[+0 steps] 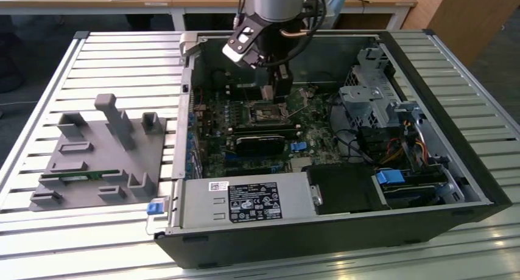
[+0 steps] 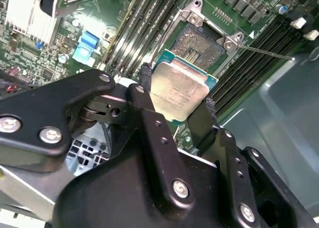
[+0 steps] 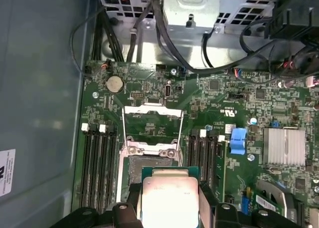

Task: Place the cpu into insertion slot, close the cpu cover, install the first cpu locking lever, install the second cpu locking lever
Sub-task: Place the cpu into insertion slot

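Pincer (image 2: 175,97) of the arm is gripping the cpu (image 2: 180,88) by two opposite edges, with one black finger (image 2: 144,81) sitting at each side; the dull silver-grey top of the chip is facing the camera in both wrist views; the cpu is hanging close over the insertion slot (image 2: 202,41) and is not lying in it; the dark centre of the slot is lying bare, and in the first wrist view the chip is hiding part of it; the cpu cover (image 3: 149,108) is standing flipped open on the side of the slot away from the pincer, and green board is showing through its window; a thin metal lever (image 2: 264,51) is sticking out from one corner of the socket frame, across the long black memory slots (image 2: 254,63); in the exterior view the pincer is reaching down into the open computer case (image 1: 325,243), over the middle of the green motherboard (image 1: 313,128); the case is lying on its side on the slatted desk (image 1: 122,67); a grey power supply box (image 1: 243,202) with a white label is sitting at the near edge of the case; a grey fixture tray (image 1: 97,158) is resting on the desk at the exterior view's left, apart from the case.
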